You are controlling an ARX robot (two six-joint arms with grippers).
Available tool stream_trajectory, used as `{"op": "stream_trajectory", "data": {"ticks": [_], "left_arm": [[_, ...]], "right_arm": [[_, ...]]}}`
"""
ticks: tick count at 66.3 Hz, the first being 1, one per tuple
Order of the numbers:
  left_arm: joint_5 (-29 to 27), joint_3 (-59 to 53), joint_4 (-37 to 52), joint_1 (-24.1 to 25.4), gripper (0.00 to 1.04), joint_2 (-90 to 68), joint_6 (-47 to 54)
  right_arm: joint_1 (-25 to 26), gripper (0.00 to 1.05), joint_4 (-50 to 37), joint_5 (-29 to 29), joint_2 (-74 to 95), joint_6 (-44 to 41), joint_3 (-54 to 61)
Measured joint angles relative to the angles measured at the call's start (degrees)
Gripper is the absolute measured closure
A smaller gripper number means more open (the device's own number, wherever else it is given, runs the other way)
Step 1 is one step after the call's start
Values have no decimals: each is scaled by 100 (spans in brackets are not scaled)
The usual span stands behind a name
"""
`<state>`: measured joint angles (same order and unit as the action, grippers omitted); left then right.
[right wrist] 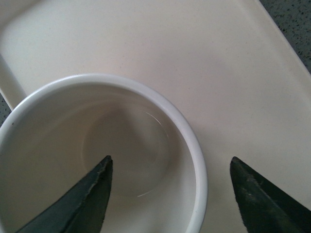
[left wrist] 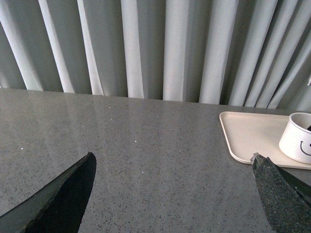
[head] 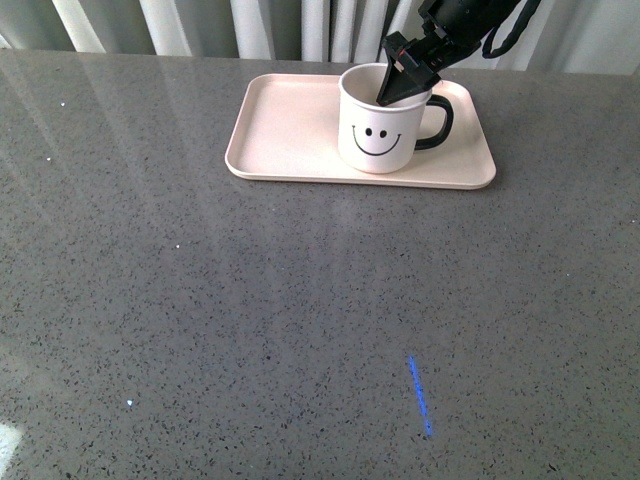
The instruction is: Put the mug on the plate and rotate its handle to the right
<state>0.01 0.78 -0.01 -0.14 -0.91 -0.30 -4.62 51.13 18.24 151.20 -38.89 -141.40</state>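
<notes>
Mug point(head: 377, 125): upright on the plate point(head: 290, 125), right of the plate's middle, smiley face toward the camera.
Handle point(head: 438, 120): points to 3 o'clock in the front view.
Plate: lies on the grey table point(head: 250, 320) at its far edge, toward 12 o'clock from the camera.
Right pincer point(right wrist: 170, 194): spread apart, straddling the mug's rim; one finger point(right wrist: 87, 196) inside the cup, the other outside over the plate, gripping nothing.
Left pincer point(left wrist: 172, 189): released, fingers wide apart over bare table, well away from the plate.
Background: pale curtains point(left wrist: 146, 48).
</notes>
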Motion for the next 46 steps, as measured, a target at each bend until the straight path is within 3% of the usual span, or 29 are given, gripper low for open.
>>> {"op": "stream_trajectory", "data": {"ticks": [11,32,46], "left_arm": [[0,0,0,0,9,0,0],[0,0,0,0,9,0,0],[0,0,0,0,9,0,0]], "right_arm": [[-2,8,66,-15,7,4,-264],[74,9,-376,520,-236,190,70],[197,9,-1803,1252,-1725,514,1834]]}}
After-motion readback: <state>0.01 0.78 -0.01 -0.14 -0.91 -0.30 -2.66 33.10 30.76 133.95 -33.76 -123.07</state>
